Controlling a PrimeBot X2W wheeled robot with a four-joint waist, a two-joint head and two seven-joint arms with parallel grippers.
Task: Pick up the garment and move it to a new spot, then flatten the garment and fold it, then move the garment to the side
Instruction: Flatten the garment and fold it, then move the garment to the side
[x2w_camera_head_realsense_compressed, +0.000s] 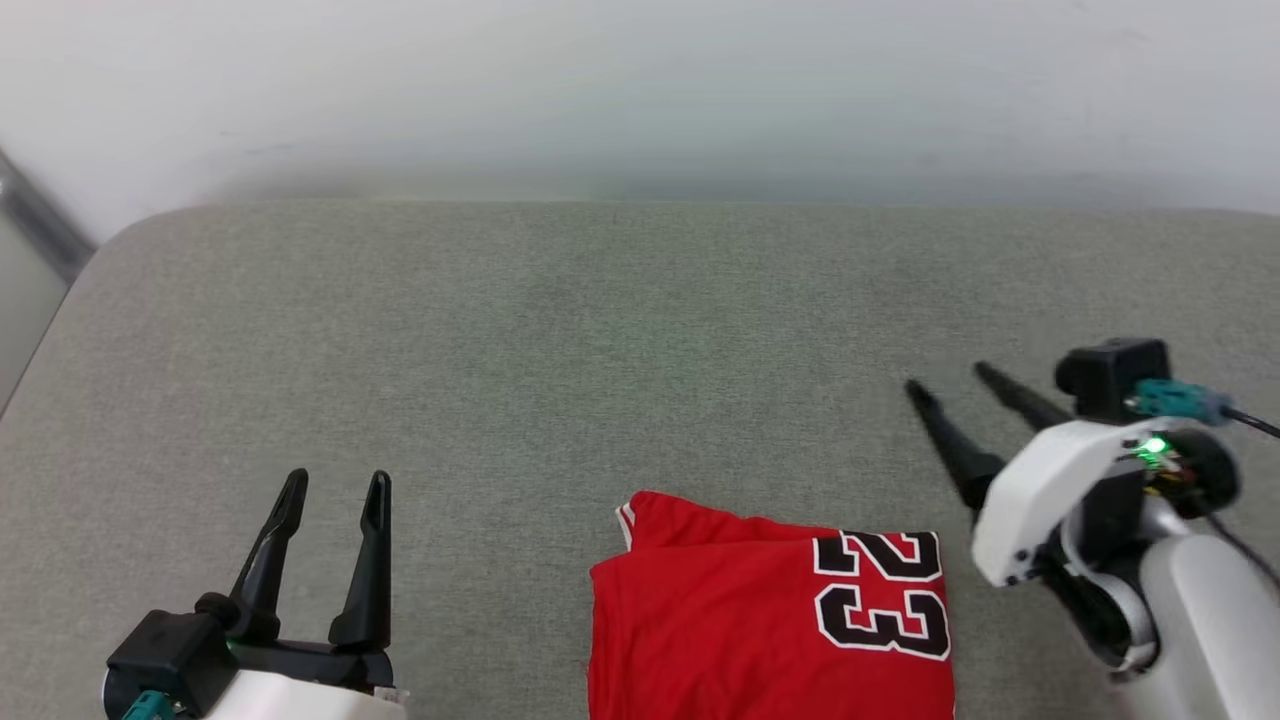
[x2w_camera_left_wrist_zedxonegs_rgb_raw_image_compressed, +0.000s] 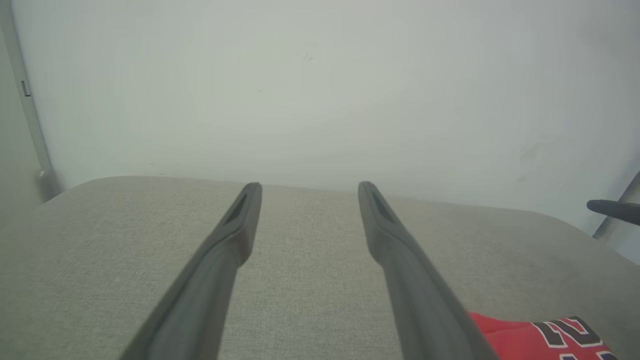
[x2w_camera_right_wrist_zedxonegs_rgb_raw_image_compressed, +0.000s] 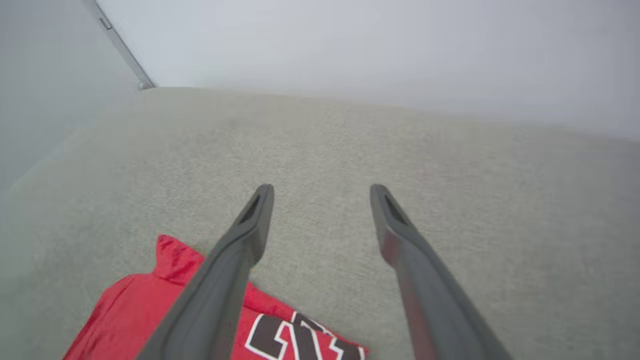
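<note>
The garment (x2w_camera_head_realsense_compressed: 740, 620), a red jersey with black-and-white "23" lettering, lies folded flat on the grey-green cushion near the front edge, its lower part cut off by the picture. A corner of the garment (x2w_camera_left_wrist_zedxonegs_rgb_raw_image_compressed: 540, 337) shows beside the left fingers, and more of the garment (x2w_camera_right_wrist_zedxonegs_rgb_raw_image_compressed: 145, 310) lies under the right gripper's left finger. My left gripper (x2w_camera_head_realsense_compressed: 335, 490) stands open to the left of it, empty. My right gripper (x2w_camera_head_realsense_compressed: 950, 378) hovers open just right of the jersey, holding nothing. The left gripper (x2w_camera_left_wrist_zedxonegs_rgb_raw_image_compressed: 305, 186) and the right gripper (x2w_camera_right_wrist_zedxonegs_rgb_raw_image_compressed: 322, 187) each have spread, bare fingers.
The grey-green cushioned surface (x2w_camera_head_realsense_compressed: 560, 340) stretches far back to a pale wall (x2w_camera_head_realsense_compressed: 640, 90). Its rounded left corner (x2w_camera_head_realsense_compressed: 130, 235) meets a grey vertical rail (x2w_camera_head_realsense_compressed: 40, 225). The other arm's fingertip (x2w_camera_left_wrist_zedxonegs_rgb_raw_image_compressed: 612, 209) shows at the left wrist view's right edge.
</note>
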